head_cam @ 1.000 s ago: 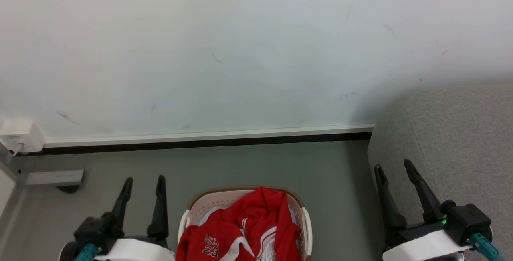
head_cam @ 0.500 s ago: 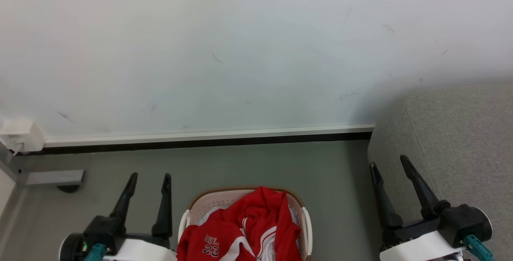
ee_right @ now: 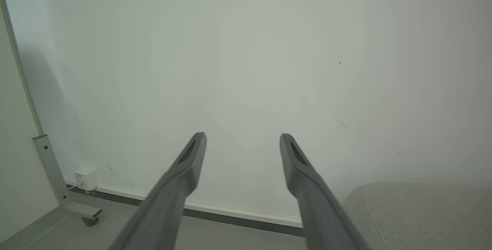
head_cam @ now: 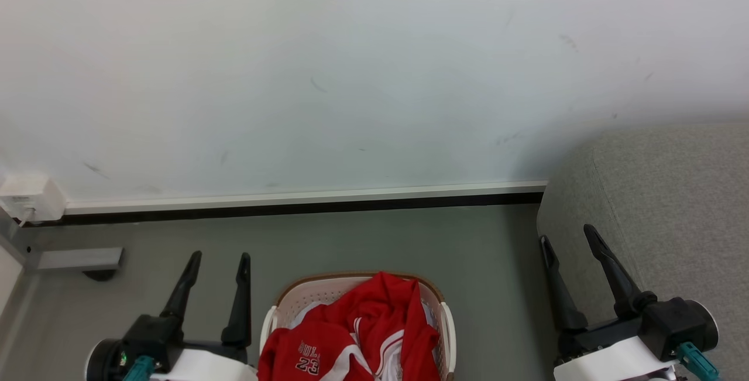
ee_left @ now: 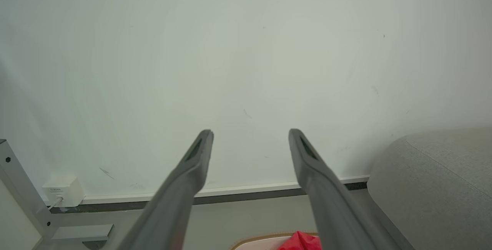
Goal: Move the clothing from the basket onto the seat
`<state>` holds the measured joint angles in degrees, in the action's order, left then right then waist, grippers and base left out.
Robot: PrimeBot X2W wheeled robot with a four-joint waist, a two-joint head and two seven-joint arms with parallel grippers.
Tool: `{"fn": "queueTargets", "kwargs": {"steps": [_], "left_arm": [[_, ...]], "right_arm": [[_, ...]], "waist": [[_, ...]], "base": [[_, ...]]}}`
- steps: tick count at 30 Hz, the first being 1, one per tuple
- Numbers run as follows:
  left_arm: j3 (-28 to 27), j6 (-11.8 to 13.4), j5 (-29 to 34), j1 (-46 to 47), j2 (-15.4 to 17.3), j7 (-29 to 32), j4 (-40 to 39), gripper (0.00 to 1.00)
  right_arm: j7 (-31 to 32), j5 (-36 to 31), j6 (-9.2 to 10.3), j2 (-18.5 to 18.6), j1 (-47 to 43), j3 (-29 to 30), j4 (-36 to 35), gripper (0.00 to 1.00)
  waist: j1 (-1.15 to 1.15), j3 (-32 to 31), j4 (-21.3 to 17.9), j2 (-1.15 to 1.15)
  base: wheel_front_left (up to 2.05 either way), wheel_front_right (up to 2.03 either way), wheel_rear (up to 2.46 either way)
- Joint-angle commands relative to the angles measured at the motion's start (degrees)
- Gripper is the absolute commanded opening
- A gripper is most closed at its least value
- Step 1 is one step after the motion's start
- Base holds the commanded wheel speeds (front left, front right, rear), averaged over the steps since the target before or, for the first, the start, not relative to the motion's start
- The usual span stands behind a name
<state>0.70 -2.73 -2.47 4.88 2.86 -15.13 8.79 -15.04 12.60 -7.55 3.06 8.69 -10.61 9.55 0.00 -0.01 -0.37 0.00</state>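
Since 1 second earlier both claws have shifted slightly in the head view. The left gripper [head_cam: 220,254] now sits a little further right and higher, the right gripper [head_cam: 566,233] a little further left and higher. Wall marks, basket and seat keep their places, so the camera has not moved.

Left edge: a white box [head_cam: 29,196] with a cable is fixed low on the wall [head_cam: 351,76]. Below it a grey metal foot [head_cam: 79,259] rests on the floor [head_cam: 380,240].

Lower left: the left gripper's 2 dark fingers point up the frame, spread wide with nothing between them. It is over bare floor, just beside the basket. The left wrist view shows the same wide gap against the wall.

Bottom centre: the basket [head_cam: 351,276], with brown rim and perforated white sides, is cut by the lower edge. The clothing [head_cam: 374,322], red with white trim, is heaped inside and rises above the rim. The number 23 shows at the heap's lower left, where the cloth laps over the side.

Lower right: the right gripper's 2 fingers are likewise spread and empty, in front of the seat's rounded end.

Right edge: the seat [head_cam: 673,194], in grey fabric, stands against the wall. A strip of floor lies between it and the basket.
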Motion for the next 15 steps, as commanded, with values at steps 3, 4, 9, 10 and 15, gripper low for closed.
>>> {"fn": "queueTargets", "kwargs": {"steps": [3, 4, 9, 10, 15], "left_arm": [[-0.2, 0.0, 0.5, 0.4, 0.2, 0.0, -0.1, 1.0], [-0.2, 0.0, 0.4, 0.4, 0.2, 0.0, -0.1, 1.0], [-0.4, -0.1, 0.1, 0.3, 0.1, 0.0, 0.0, 1.0], [-0.5, -0.1, 0.0, 0.3, 0.1, 0.0, -0.1, 1.0], [-0.8, -0.3, -0.5, 0.4, 0.1, 0.0, -0.7, 1.0]], "right_arm": [[-0.2, 0.2, 0.12, -0.1, 0.5, 0.2, 0.2, 1.0], [-0.2, 0.2, 0.12, -0.1, 0.5, 0.2, 0.2, 1.0], [-0.2, 0.4, 0.13, -0.2, 0.5, 0.4, 0.2, 1.0], [-0.2, 0.5, 0.12, -0.2, 0.6, 0.4, 0.2, 1.0], [-0.2, 0.9, 0.12, -0.2, 0.7, 0.9, -0.1, 1.0]], "waist": [[0.0, 0.1, -0.1, 0.0], [0.0, 0.1, -0.1, 0.0], [0.0, 0.2, -0.2, 0.0], [0.0, 0.2, -0.3, 0.0], [0.0, 0.9, -0.7, 0.0]], "base": [[0.0, 0.0, 0.0], [0.0, 0.0, 0.0], [0.0, 0.0, 0.0], [0.0, 0.0, 0.0], [0.0, 0.0, 0.0]]}}
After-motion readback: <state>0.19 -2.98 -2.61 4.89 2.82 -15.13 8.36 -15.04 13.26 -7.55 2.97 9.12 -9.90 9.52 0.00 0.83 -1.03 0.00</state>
